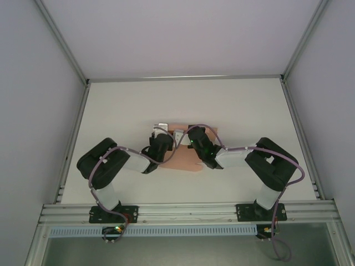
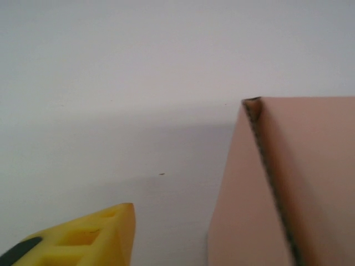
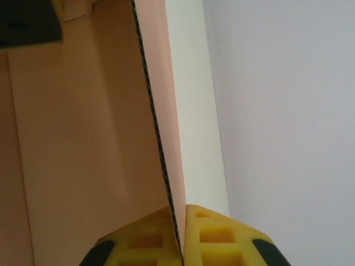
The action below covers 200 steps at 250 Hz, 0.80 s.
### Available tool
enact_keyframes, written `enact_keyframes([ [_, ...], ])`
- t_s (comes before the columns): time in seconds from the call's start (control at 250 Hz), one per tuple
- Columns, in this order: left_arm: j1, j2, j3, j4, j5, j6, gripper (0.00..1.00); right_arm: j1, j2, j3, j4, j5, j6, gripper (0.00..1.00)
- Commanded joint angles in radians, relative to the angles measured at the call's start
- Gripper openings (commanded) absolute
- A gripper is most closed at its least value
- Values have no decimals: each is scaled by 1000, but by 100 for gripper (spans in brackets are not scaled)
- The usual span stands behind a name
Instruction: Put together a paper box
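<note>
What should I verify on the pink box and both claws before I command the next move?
1. Right claw pinching a panel edge of the paper box: ok.
2. Gripped edge runs straight, no crumpling at the pinch: ok.
3. Left claw finger apart from the box wall, bare table between them: ok.
4. Left claw open wide enough to take a flap: ok.
5. All flaps folded in: cannot tell; in the top view, both arms cover much of the box.

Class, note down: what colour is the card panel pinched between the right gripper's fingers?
Salmon pink; the paper box shows best in the right wrist view.
</note>
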Motion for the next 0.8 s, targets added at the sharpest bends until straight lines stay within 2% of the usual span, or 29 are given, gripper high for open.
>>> enact_keyframes([
  [0.0, 21, -40, -35, 97, 50, 48, 56, 27, 42, -38, -225, -94, 60, 0],
  [0.116, 25, -60, -38, 107, 90, 57, 56, 28, 41, -33, -231, -91, 61, 0],
  [0.196, 25, -66, -35, 118, 81, 62, 59, 28, 42, -29, -239, -91, 63, 0],
  [0.312, 29, -69, -28, 120, 55, 59, 59, 27, 46, -27, -240, -88, 66, 0],
  [0.431, 41, -52, -13, 107, 40, 58, 48, 28, 49, -25, -235, -88, 64, 0],
  [0.487, 61, -38, -15, 110, 78, 40, 45, 27, 48, -26, -237, -88, 64, 0],
  [0.599, 108, 1, -33, 146, 166, -21, 29, 28, 45, -29, -236, -91, 64, 0],
  [0.639, 115, 22, -39, 167, 166, -27, 23, 28, 44, -30, -239, -94, 64, 0],
  [0.691, 118, 44, -39, 191, 165, -6, 20, 28, 43, -30, -238, -96, 66, 0],
  [0.715, 118, 50, -36, 191, 161, 2, 16, 27, 45, -30, -239, -96, 66, 0],
  [0.763, 117, 61, -25, 180, 151, 16, 1, 25, 46, -28, -237, -93, 68, 0],
  [0.795, 116, 62, -15, 154, 123, 8, 0, 25, 43, -27, -239, -94, 74, 0],
])
